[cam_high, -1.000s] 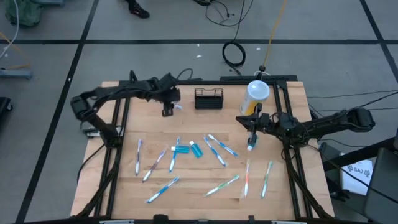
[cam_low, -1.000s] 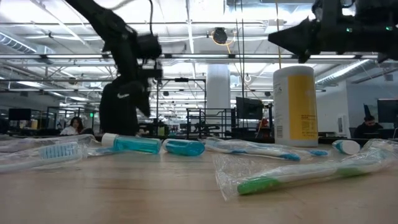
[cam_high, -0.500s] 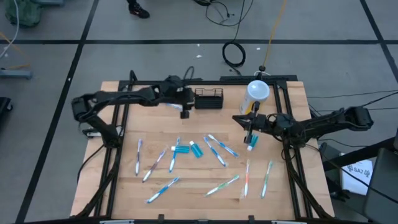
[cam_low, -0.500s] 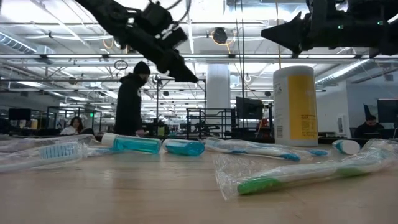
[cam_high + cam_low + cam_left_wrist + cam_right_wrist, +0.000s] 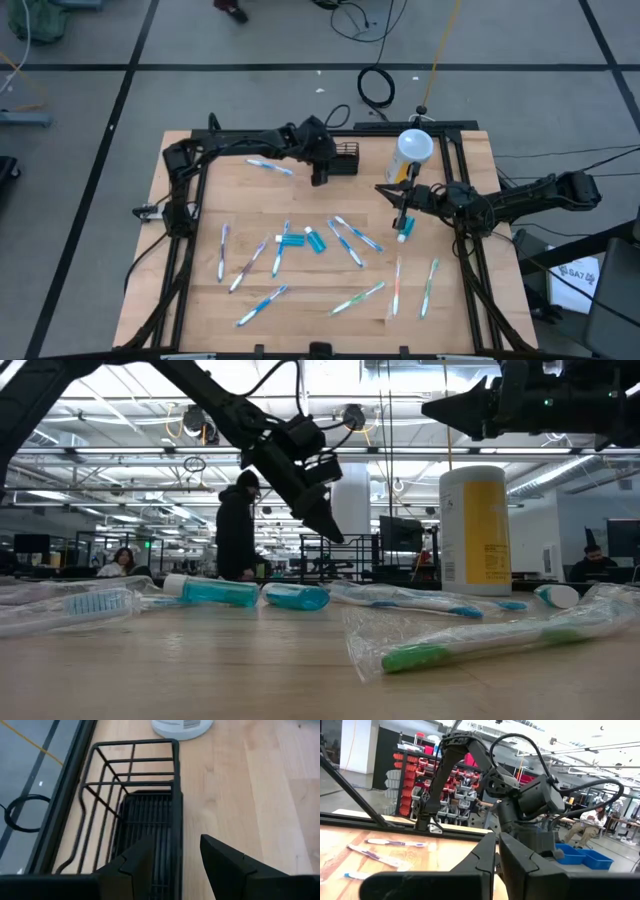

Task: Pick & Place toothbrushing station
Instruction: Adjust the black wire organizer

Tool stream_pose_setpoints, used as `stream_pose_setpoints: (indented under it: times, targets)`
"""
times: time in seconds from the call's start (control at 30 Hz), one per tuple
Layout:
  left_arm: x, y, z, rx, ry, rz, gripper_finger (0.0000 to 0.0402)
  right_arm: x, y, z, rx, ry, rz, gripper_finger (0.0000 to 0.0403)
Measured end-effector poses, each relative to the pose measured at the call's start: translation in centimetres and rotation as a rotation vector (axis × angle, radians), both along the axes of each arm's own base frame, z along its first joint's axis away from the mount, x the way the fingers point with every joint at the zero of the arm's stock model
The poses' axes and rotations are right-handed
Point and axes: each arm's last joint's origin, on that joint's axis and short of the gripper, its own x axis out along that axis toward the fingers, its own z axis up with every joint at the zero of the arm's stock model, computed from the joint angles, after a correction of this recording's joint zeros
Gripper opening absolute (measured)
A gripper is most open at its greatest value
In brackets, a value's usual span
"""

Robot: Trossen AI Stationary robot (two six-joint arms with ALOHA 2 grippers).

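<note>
The toothbrushing station (image 5: 342, 158) is a small black wire caddy. It stands on its base at the table's far middle and also shows in the left wrist view (image 5: 131, 805) and the low view (image 5: 335, 558). My left gripper (image 5: 320, 176) (image 5: 176, 842) is open and slants down at the caddy's left end. One finger is over the caddy's inside and the other is outside its near long wall (image 5: 175, 815). I see no touch. My right gripper (image 5: 402, 210) (image 5: 496, 845) is shut on nothing, raised over the table's right part.
A yellow bottle with a white lid (image 5: 413, 150) (image 5: 474, 530) stands just right of the caddy. Several toothbrushes, some in clear wrappers, lie scattered over the table's near half (image 5: 300, 240). One more (image 5: 268, 165) lies under my left arm. Black frame rails run along both sides.
My left gripper has gone toward the table's right edge along the far part, tipping further down. It now stands at the caddy's left end. The caddy has not moved.
</note>
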Motion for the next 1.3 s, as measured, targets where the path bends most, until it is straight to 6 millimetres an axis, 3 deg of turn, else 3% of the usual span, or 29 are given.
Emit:
stream_pose_setpoints:
  times: [0.23, 0.53, 0.73, 0.9, 1.07, 1.3]
  targets:
    - [-0.3, 0.6, -0.1, 0.034, 0.01, -0.001, 0.0153, -0.1, 0.0, -0.3, 0.031, -0.001, 0.009, 0.002]
    - [-0.7, 1.2, 0.2, 0.031, 0.001, -0.012, 0.0012, -0.1, 0.1, -0.3, 0.033, 0.0, 0.01, 0.002]
    - [-0.7, 1.2, 0.2, 0.047, 0.008, -0.024, 0.0014, -0.1, 0.1, -0.3, 0.033, 0.0, 0.01, 0.002]
    - [-1.1, 0.2, 1.6, 0.083, 0.018, -0.047, 0.0008, -0.1, 0.1, -0.3, 0.032, 0.001, 0.01, 0.002]
    - [-1.5, -1.7, 4.2, 0.107, 0.004, -0.07, 0.0005, -0.1, 0.1, -0.3, 0.032, 0.001, 0.01, 0.002]
    - [-0.3, -5.6, 4.2, 0.204, 0.075, -0.094, 0.0004, -0.1, 0.1, -0.2, 0.05, -0.011, 0.014, 0.002]
